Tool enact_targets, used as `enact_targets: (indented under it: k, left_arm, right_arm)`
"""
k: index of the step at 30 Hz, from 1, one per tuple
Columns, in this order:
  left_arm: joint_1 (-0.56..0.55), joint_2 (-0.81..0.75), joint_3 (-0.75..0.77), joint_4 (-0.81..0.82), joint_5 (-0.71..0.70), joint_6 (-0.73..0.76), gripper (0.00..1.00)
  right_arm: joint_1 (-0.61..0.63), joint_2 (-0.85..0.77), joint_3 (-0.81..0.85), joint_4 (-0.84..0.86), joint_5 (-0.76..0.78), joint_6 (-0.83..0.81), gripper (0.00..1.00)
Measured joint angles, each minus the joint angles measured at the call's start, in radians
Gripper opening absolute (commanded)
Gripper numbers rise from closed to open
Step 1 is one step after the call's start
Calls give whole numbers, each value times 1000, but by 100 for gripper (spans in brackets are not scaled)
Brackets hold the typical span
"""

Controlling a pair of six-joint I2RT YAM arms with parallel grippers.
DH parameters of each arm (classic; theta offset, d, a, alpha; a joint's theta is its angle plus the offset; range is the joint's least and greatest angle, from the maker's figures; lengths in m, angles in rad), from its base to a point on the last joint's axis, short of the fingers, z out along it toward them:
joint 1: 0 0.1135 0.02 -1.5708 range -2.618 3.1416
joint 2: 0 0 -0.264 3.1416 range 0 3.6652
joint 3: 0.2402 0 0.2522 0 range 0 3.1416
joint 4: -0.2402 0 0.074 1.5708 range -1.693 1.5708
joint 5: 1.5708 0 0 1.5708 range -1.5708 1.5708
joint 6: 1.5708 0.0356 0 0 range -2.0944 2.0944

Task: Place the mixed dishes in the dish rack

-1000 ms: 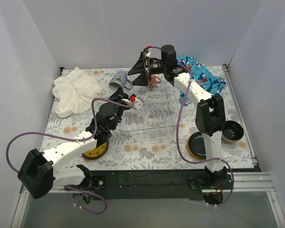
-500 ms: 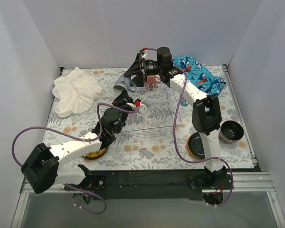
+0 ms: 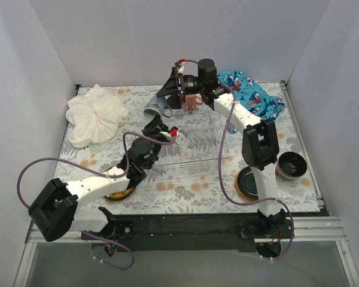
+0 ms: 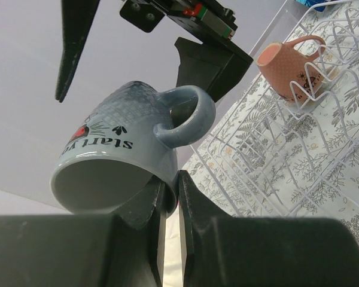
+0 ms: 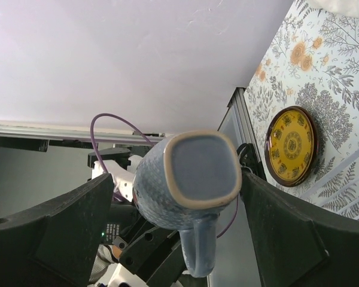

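Note:
My left gripper (image 3: 156, 121) is shut on the rim of a grey-blue mug (image 3: 155, 107) with dark lettering. It holds the mug tilted just left of the dish rack's (image 3: 188, 162) far corner. The left wrist view shows its fingers (image 4: 194, 206) pinching the mug's wall (image 4: 128, 152). My right gripper (image 3: 170, 91) is open, its fingers (image 5: 54, 230) spread either side of the mug's base (image 5: 200, 167) without touching. A pink mug (image 3: 193, 100) lies in the rack's far end and also shows in the left wrist view (image 4: 284, 63).
A yellow patterned plate (image 3: 121, 191) lies under my left arm. A dark blue plate (image 3: 246, 183) and a dark bowl (image 3: 292, 165) sit at the front right. A white towel (image 3: 96, 116) is at the back left and a blue shark-print cloth (image 3: 254, 95) at the back right.
My left gripper has kept hold of the grey-blue mug's rim and moved it slightly right. My right gripper has barely moved and is still open around the grey-blue mug.

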Motion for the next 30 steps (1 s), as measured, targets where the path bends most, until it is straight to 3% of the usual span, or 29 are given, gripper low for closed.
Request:
enact_targets:
  k: [12, 17, 21, 22, 24, 27, 30]
  left_arm:
    - [0, 40, -2, 61, 17, 1, 0]
    - [0, 41, -3, 78, 21, 0, 0]
    - [0, 43, -3, 85, 23, -5, 0]
    - [0, 45, -3, 85, 23, -7, 7]
    - [0, 48, -2, 84, 24, -12, 39]
    - [1, 48, 7, 55, 38, -27, 60]
    - [0, 26, 37, -74, 78, -78, 67]
  right_arm:
    - [-1, 0, 0, 14, -17, -5, 81]
    - [-2, 0, 0, 15, -16, -18, 68]
    - [-2, 0, 0, 17, -14, -31, 50]
    - [-2, 0, 0, 17, -14, -32, 46]
    - [-2, 0, 4, 18, -15, -42, 39]
    - [-1, 6, 29, 25, -24, -72, 32]
    - [0, 28, 98, 52, -35, -128, 27]
